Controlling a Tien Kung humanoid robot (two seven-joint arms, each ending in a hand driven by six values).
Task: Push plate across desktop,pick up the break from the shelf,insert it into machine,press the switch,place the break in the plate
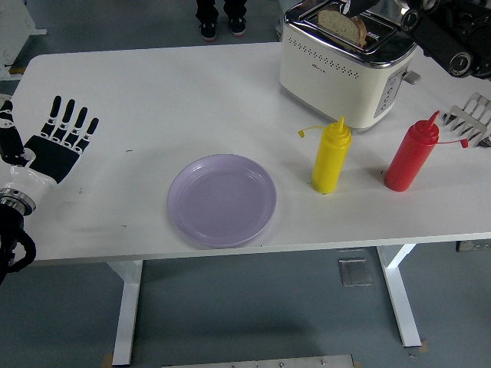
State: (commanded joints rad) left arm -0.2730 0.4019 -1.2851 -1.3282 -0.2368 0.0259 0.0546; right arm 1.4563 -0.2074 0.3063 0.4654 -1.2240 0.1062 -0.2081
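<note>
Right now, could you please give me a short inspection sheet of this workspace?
Surface: white table, a few small dark specks.
Job's things: purple plate empty near the front edge; bread slice standing in the cream toaster; metal rack at the right edge.
Clutter: yellow squeeze bottle, red squeeze bottle, both upright.
Hands: left hand flat, fingers spread, holding nothing; right arm over the toaster, its hand mostly cut off.
Cables: nothing seen.
Surroundings: a person's shoes beyond the far edge.

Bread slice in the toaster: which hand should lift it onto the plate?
Right, probably. The right hand is at the bread slice in the toaster; the left hand rests open at the table's far left.
</note>
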